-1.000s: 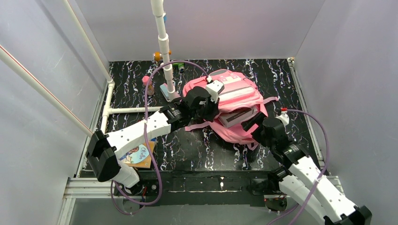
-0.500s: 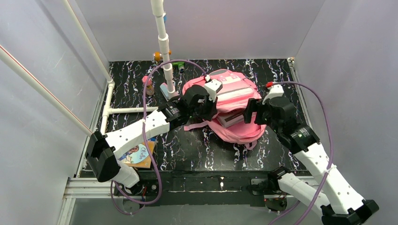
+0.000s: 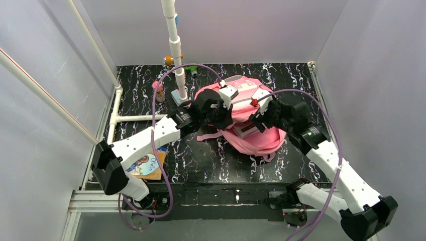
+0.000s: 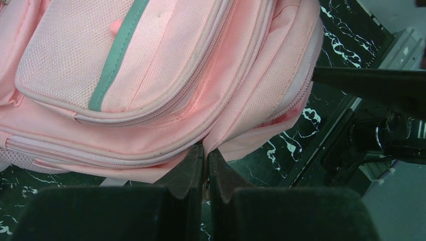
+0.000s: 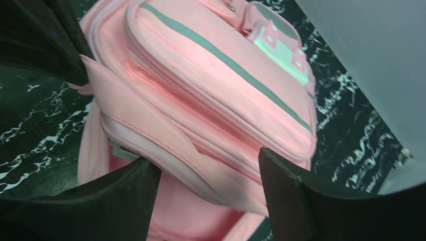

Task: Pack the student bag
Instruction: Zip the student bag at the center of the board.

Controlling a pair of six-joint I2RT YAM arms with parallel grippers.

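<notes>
Risks, left to right. At near-left the picture book (image 3: 149,165) lies on the bench (image 3: 211,160), partly hidden by the left arm (image 3: 145,143) and well apart from the student bag (image 3: 253,143). Any fetch from there runs close to the white pipe frame (image 3: 176,47) and the small pink bottle (image 3: 159,91), so a wide swing could knock either. Next, the left pincer (image 4: 206,153) is clenched on a fold at the bag's left edge, at the seam between two compartments. The bite looks thin, right at the tips. I'd expect the fabric to slide out if the other side pulls hard, and then the mouth collapses. The bag lies flat mid-bench, front pocket (image 5: 216,70) up, main compartment gaping toward the near side with a pale flat item (image 3: 246,129) showing in it. Further right, the right pincer (image 5: 208,160) is released, jaws wide, straddling the upper lip of that opening and gripping nothing yet. Main worry: closing here may catch the pocket layer along with the lip and pinch the compartment shut rather than lift it. Second: both wrists crowd over the bag, near each other, so opposing pulls could drag the whole bag across the bench or spill the item. Can't tell whether the zip is fully run back.
</notes>
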